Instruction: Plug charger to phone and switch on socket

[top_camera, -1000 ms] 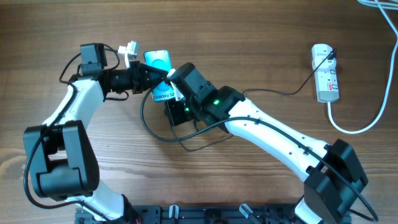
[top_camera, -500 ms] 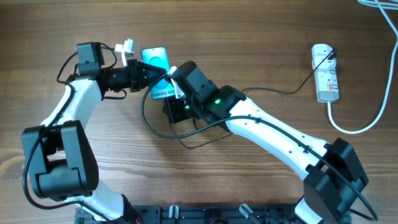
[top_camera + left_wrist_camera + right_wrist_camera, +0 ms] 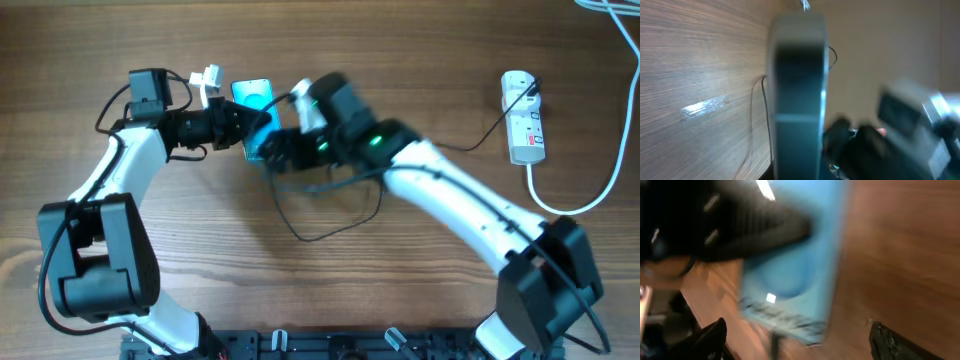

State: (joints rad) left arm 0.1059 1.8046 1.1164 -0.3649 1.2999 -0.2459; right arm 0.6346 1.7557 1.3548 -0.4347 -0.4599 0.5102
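The phone (image 3: 254, 96), teal-screened, is held off the table with my left gripper (image 3: 243, 125) shut on its middle. In the left wrist view the phone (image 3: 799, 100) stands edge-on and blurred, hiding my own fingers. My right gripper (image 3: 277, 148) sits just right of the phone's lower end, open. In the right wrist view its dark fingers (image 3: 710, 340) stand wide apart below the phone (image 3: 795, 265), and a dark stub of the charger (image 3: 774, 344) shows at the phone's white-strip end. The charger (image 3: 340, 228) cable loops on the table towards the socket (image 3: 523, 118).
The socket's thick white cord (image 3: 590, 200) curves down its right side and up to the far right corner. The left arm (image 3: 120, 170) lies at the left, and the right arm (image 3: 450, 205) crosses the middle of the wooden table (image 3: 420, 60).
My right gripper has gone from shut to open and swung up and to the right, away from the phone's end. The left gripper still holds the phone in nearly the same place.
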